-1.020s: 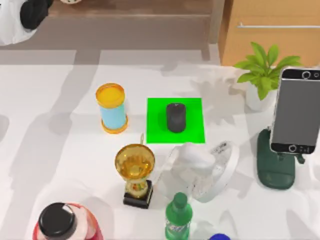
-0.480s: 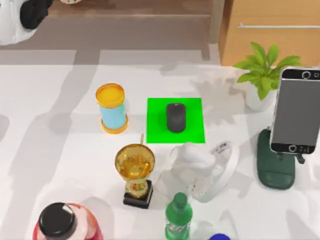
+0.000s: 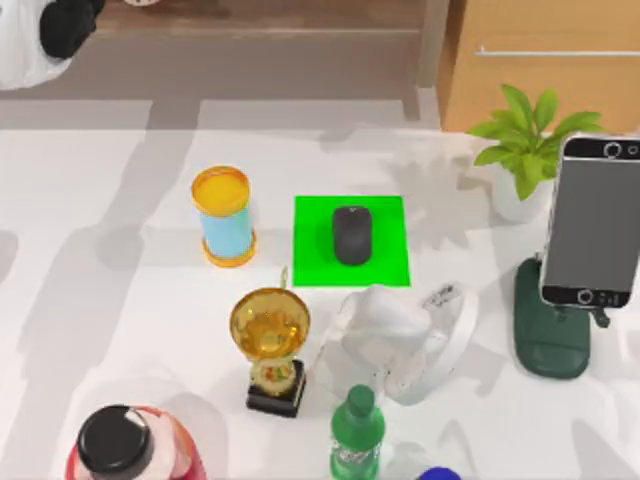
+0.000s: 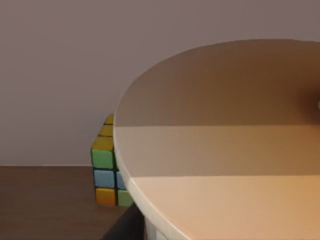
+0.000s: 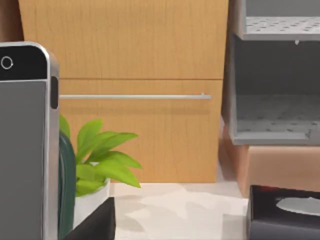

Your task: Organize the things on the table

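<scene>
We see the mouse (image 3: pixel 351 235) lying on the green mat (image 3: pixel 385 262) near the middle of the table (image 3: pixel 120 300), the cup (image 3: pixel 224 216) upright just left of the mat, and the phone (image 3: pixel 592 222) upright on a dark green stand (image 3: pixel 550 335) at the right edge — beside a potted plant (image 3: pixel 525 140). Where these lie relative to our fingers, and whether either gripper's fingers are apart or together, we cannot tell.

No legible text on any item.

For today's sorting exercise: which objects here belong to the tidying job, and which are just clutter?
Job items:
- computer mouse on the green mat
- smartphone on its dark green stand

Just lying about:
- gold trophy
- potted plant
- green bottle
- orange-lidded blue canister
</scene>
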{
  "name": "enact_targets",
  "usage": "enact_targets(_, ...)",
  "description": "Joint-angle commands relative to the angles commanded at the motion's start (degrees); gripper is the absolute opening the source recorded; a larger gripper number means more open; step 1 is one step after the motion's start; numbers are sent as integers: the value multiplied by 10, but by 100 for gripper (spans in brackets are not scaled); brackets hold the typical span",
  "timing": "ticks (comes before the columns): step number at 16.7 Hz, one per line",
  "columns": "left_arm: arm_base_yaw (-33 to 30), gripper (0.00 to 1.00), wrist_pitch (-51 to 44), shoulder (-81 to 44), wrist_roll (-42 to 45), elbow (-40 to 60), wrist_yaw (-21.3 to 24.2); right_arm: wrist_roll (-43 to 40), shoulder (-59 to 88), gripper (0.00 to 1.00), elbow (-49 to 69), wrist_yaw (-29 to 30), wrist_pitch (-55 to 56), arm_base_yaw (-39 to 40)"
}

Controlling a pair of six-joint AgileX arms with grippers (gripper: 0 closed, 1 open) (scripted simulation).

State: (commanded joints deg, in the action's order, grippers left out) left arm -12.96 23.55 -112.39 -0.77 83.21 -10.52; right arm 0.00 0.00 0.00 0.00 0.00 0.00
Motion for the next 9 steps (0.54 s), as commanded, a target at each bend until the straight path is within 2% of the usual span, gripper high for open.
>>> enact_targets(3,0,98,0,0,0,0,0,0,0,100,0,0,0,0)
enact_targets(9,0,100,0,0,0,0,0,0,0,100,0,0,0,0)
